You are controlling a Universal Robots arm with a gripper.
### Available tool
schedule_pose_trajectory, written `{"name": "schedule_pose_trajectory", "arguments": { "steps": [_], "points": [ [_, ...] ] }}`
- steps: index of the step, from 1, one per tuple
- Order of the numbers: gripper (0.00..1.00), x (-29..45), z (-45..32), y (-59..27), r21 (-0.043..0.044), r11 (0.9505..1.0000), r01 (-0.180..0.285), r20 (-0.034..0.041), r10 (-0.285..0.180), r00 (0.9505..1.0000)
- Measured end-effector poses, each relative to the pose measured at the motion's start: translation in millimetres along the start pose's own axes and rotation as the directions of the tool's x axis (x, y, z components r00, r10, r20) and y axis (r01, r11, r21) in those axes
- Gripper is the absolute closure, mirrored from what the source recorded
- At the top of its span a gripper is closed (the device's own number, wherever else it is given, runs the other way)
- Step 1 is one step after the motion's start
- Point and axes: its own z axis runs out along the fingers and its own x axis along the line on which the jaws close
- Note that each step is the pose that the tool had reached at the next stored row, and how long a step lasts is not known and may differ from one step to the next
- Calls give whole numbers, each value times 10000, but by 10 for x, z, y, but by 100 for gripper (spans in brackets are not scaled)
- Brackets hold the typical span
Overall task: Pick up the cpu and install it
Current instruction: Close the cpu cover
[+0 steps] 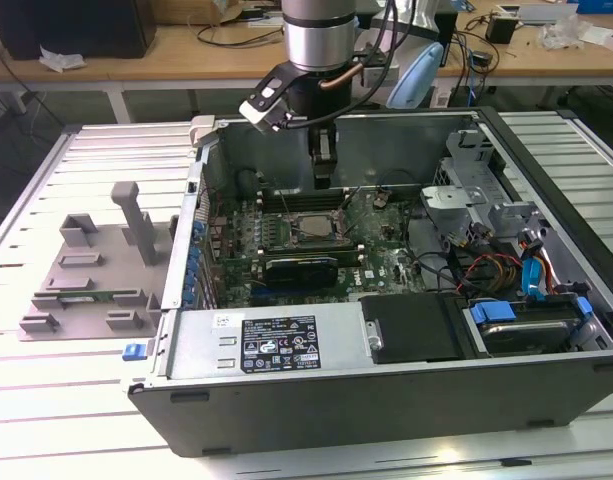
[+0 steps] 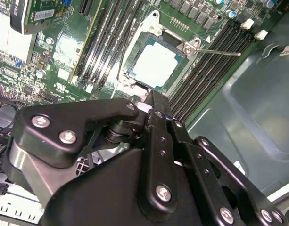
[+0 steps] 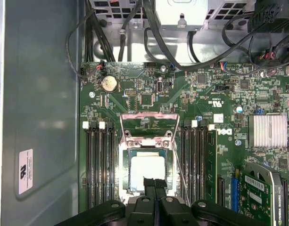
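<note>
The cpu [image 3: 146,170], a small square with a shiny silver-white top, lies in the motherboard socket [image 3: 125,188]. It also shows in the second wrist view as the cpu [image 2: 156,66] and in the exterior view as the cpu [image 1: 308,226]. The socket's metal frame [image 3: 149,123] is flipped up and its thin lever [image 2: 219,52] sticks out sideways. My gripper [image 3: 154,181] hangs inside the open case just above the cpu's near edge. Its two black fingers are pressed together with nothing between them, as on the gripper [image 2: 153,96] and the gripper [image 1: 323,178].
The open computer case [image 1: 546,380] lies on a slatted white table, with cables and drive bays at the exterior view's right. Memory slots [image 3: 99,165] flank the socket and a graphics card [image 1: 301,268] sits in front of it. A grey fixture tray [image 1: 86,270] with upright posts stands left of the case.
</note>
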Motion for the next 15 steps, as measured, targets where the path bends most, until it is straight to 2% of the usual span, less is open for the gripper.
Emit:
{"name": "schedule_pose_trajectory", "arguments": {
  "steps": [9,15],
  "points": [
    [89,-1,9,198,-1,10000,1,0,-1,10000],
    [89,-2,21,494,1,10000,1,1,-1,10000]
  ]
}}
